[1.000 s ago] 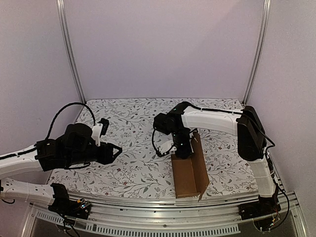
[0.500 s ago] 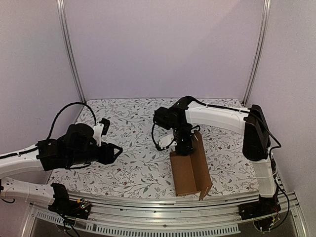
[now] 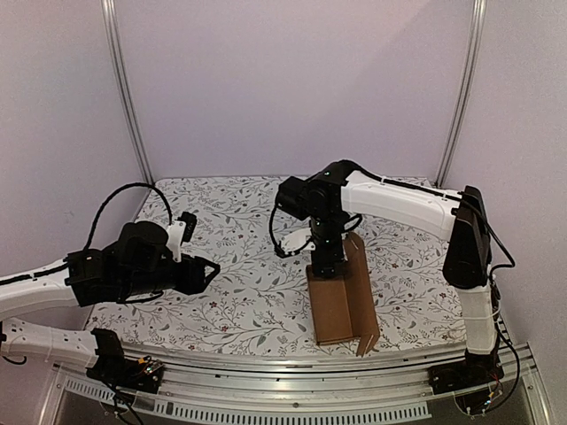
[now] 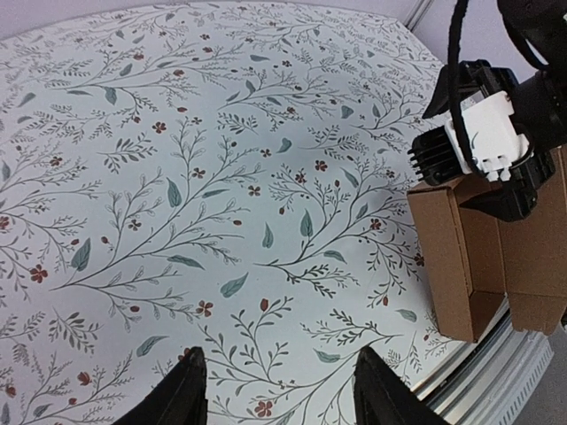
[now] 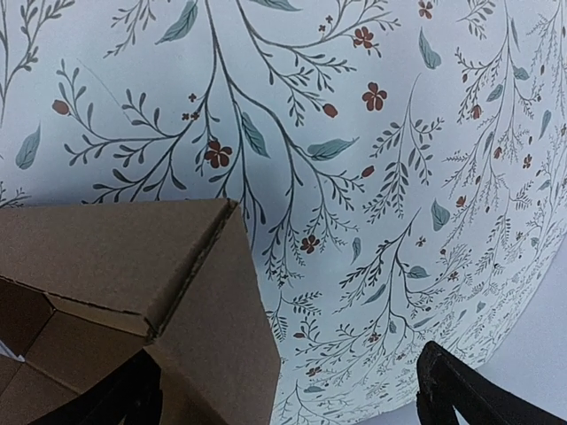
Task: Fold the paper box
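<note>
My right tool (image 3: 327, 263) is hovering at the far end of the paper box (image 3: 335, 308), its fingers (image 5: 461, 390) standing wide apart and clamping nothing; I cannot tell whether one finger is touching the cardboard. The box is lying on the floral counter (image 3: 239, 230) near its front edge, right of centre, partly folded, with one long wall raised along its right side. My left tool (image 4: 279, 394) is hanging well to the left of it, fingers parted, nothing between them.

Paper box (image 3: 335, 310) of matt brown cardboard, table cover (image 3: 239, 221) smooth, matt, floral-printed
</note>
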